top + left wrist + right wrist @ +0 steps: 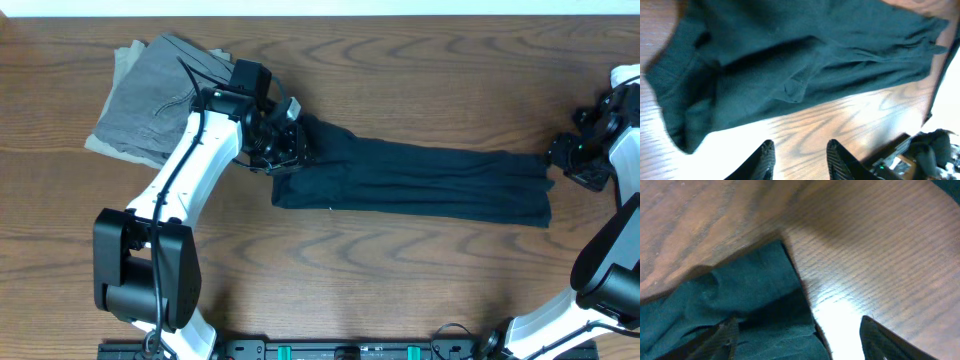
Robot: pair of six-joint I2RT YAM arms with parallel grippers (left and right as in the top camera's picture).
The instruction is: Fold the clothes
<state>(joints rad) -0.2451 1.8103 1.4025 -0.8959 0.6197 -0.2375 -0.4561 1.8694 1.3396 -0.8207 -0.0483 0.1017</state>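
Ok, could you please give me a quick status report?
Left gripper open, empty. Right gripper open at shirt edge. Shirt a long strip. Grey garment far left, clear.

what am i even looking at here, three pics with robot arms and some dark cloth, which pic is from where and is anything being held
These are two white-and-black robot arms at a wooden table, each ending in a two-finger gripper. The wide picture comes from a fixed camera above the table. The other two come from small cameras on the wrists, so each one's own dark fingertips poke into the bottom of the picture.

A black T-shirt lies folded into a long strip across the middle. A grey garment lies at the far left.

The left gripper is open above bare wood beside the shirt, holding nothing. The right gripper is at the shirt's other end, fingers spread wide, one over the fabric edge, not closed on it.
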